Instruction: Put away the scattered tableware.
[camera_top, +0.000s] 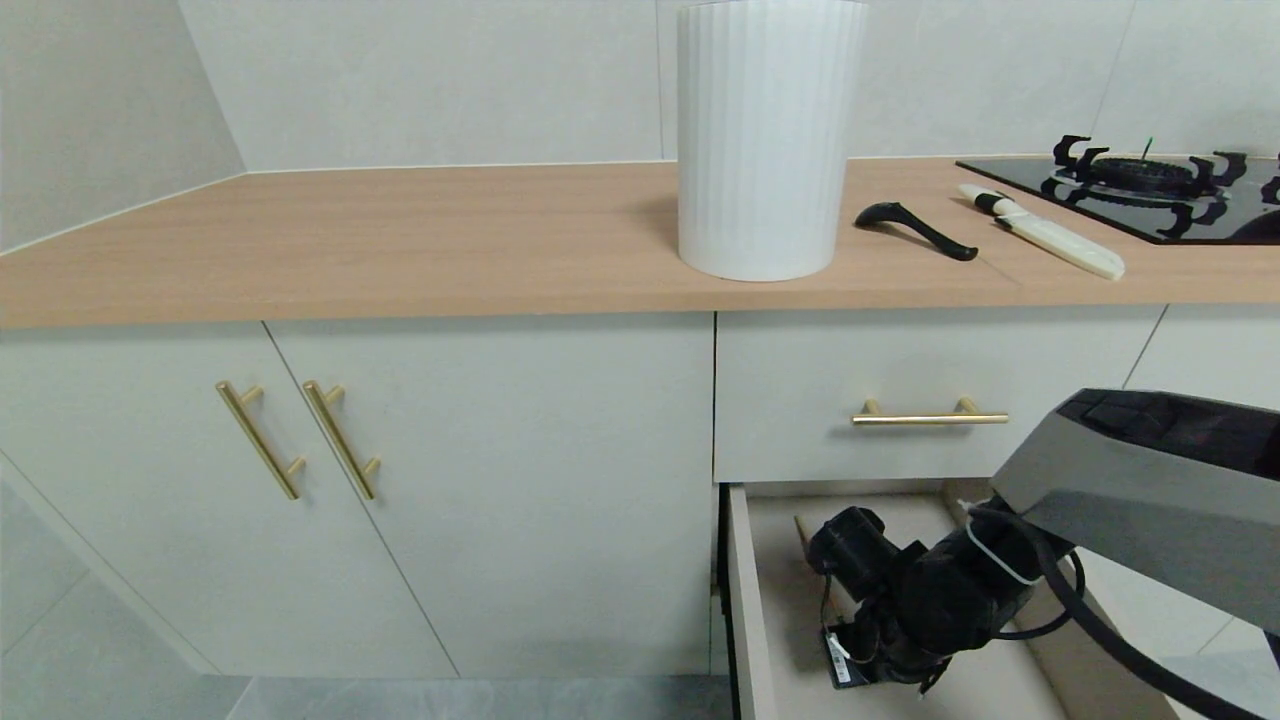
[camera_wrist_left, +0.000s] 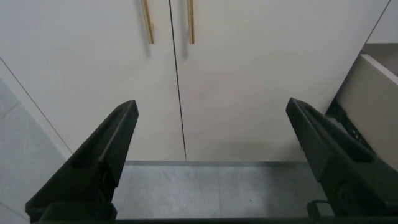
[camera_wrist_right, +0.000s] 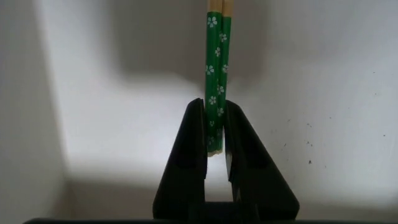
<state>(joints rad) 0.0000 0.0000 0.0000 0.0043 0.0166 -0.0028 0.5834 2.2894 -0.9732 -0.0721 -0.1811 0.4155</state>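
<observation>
R claw (camera_wrist_right: 215, 107) clamps chopsticks (camera_wrist_right: 216, 50); spoon (camera_top: 920, 232), knife (camera_top: 1045, 235) by bin (camera_top: 760, 140).

Domestic kitchen: a wood-topped table (camera_top: 400, 240) over handled cabinets (camera_top: 480, 480), a gas hob (camera_top: 1140, 185) (black glass) and a tiled wall (camera_top: 450, 80).

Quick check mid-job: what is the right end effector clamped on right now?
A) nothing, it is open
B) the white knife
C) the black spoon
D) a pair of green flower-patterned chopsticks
D: the right wrist view shows the right end effector shut on the green chopsticks, while the black spoon and the white knife lie on the counter.
</observation>
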